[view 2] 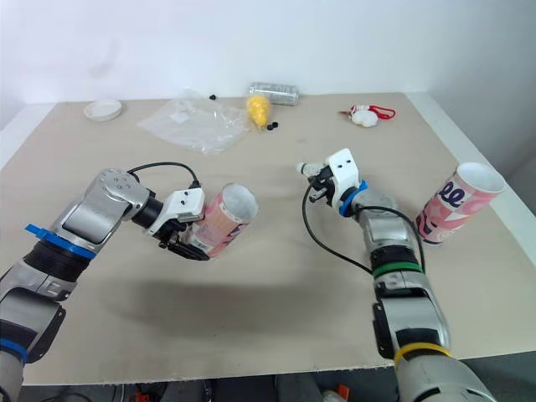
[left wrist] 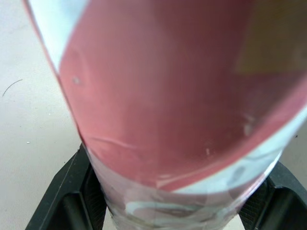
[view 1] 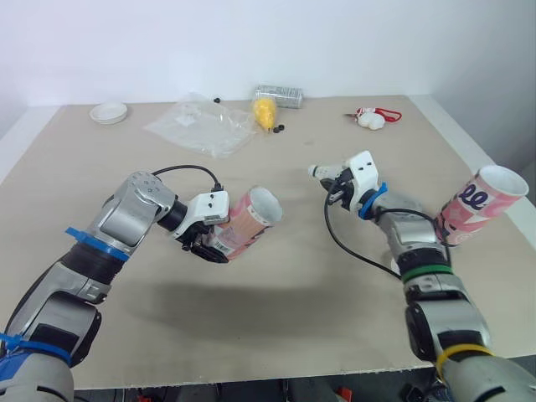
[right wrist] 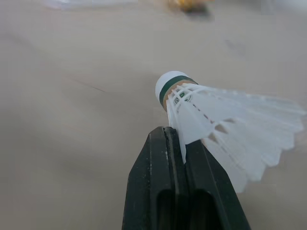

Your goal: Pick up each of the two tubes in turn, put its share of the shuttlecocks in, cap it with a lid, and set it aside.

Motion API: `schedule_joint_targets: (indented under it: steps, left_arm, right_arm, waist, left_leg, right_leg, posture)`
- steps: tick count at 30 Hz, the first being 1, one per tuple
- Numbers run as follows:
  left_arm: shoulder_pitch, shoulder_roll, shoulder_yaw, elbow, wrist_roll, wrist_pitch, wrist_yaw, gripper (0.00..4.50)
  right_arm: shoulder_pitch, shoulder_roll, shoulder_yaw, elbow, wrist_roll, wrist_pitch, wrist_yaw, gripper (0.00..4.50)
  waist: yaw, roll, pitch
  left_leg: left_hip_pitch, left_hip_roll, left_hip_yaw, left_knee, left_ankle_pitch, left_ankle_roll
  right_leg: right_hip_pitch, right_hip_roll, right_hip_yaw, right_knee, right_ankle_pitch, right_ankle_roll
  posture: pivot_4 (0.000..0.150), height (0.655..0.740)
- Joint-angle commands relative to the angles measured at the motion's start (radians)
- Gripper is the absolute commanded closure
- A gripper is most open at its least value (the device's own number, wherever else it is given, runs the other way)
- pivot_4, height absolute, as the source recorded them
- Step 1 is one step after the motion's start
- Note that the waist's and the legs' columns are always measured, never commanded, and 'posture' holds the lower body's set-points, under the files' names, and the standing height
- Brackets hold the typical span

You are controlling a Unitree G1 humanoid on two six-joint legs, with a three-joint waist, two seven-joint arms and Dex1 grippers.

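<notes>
Now my left end effector (view 1: 207, 243) clamps a pink tube (view 1: 251, 219); at its two o'clock, my right end effector (right wrist: 184, 143) pinches a shuttlecock (right wrist: 225, 124).

Head stereo pair over table (view 1: 293, 293), wrist cameras close along fingers (right wrist: 151, 184)

The left arm (view 1: 126, 213) bends in from 7 o'clock, forearm aimed at 3 o'clock, left jaws clamped around a tilted tube (view 1: 251, 219). The right arm (view 1: 419, 251) stretches toward 11 o'clock, right jaws pinched together on a shuttlecock (right wrist: 225, 120).
</notes>
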Motion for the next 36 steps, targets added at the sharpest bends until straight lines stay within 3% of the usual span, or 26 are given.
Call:
schedule_joint_targets:
  steps: [1,3,6,22,27,33,35,36]
  left_arm:
    - [0.028,0.01,-0.029,-0.001,0.006,0.007,-0.014,1.59]
    - [0.029,0.011,-0.029,-0.003,0.003,0.009,-0.018,1.59]
    - [0.024,0.004,-0.032,0.006,0.006,0.006,-0.018,1.59]
    - [0.02,0.0,-0.03,-0.012,-0.006,0.028,-0.019,1.59]
    - [0.015,0.0,-0.029,-0.006,-0.006,0.026,-0.02,1.59]
    - [0.011,0.002,-0.031,0.002,-0.005,0.02,-0.021,1.59]
    - [0.005,0.0,-0.035,0.009,-0.002,0.014,-0.024,1.59]
    - [-0.002,-0.002,-0.038,0.013,0.0,0.01,-0.028,1.59]
  right_arm:
    - [0.017,-0.169,0.022,-0.356,0.036,-0.154,0.244,4.42]
    - [0.026,-0.272,0.034,-0.486,0.075,-0.184,0.375,4.42]
    - [-0.014,-0.317,0.052,-0.601,0.09,-0.165,0.42,4.42]
    - [-0.056,-0.247,0.206,-0.663,0.009,-0.19,0.46,4.42]
    - [-0.1,-0.218,0.203,-0.668,0.062,-0.144,0.488,2.81]
    - [-0.122,-0.215,0.106,-0.722,0.287,0.142,0.472,0.27]
    - [-0.163,-0.227,0.08,-0.68,0.324,0.224,0.476,0.27]
    - [-0.196,-0.227,0.068,-0.63,0.327,0.251,0.473,0.48]
  waist:
    - [-0.001,0.003,0.002]
    - [0.0,0.003,0.002]
    - [-0.003,0.002,0.001]
    - [0.003,0.002,0.001]
    - [0.002,0.002,0.001]
    - [0.003,0.002,0.002]
    - [0.003,0.002,0.002]
    - [0.003,0.002,0.002]
  left_leg:
    - [0.0,0.0,0.0,0.0,0.0,0.0]
    - [0.0,0.0,0.0,0.0,0.0,0.0]
    - [0.005,0.0,0.0,-0.001,-0.001,0.001]
    - [0.003,0.0,0.0,0.003,-0.001,0.002]
    - [0.003,0.0,0.0,0.003,-0.001,0.002]
    - [0.003,0.0,0.0,0.003,-0.001,0.002]
    - [0.003,0.0,0.0,0.003,-0.001,0.002]
    - [0.003,0.0,0.0,0.003,-0.001,0.002]
  right_leg:
    - [0.0,0.0,0.0,0.0,0.0,0.0]
    - [0.0,-0.001,0.0,0.0,-0.001,0.001]
    - [0.004,0.0,0.0,-0.001,-0.001,-0.001]
    - [0.003,0.0,0.0,0.0,-0.001,-0.001]
    - [0.003,0.0,0.0,0.0,-0.001,-0.001]
    - [0.003,-0.001,0.0,0.0,0.0,-0.002]
    - [0.003,-0.001,0.0,0.0,0.0,-0.003]
    - [0.003,-0.001,0.0,0.0,0.0,-0.003]
  posture:
    - [0.15,0.74]
    - [0.15,0.74]
    - [0.15,0.74]
    - [0.15,0.74]
    - [0.15,0.74]
    - [0.15,0.74]
    - [0.15,0.74]
    - [0.15,0.74]
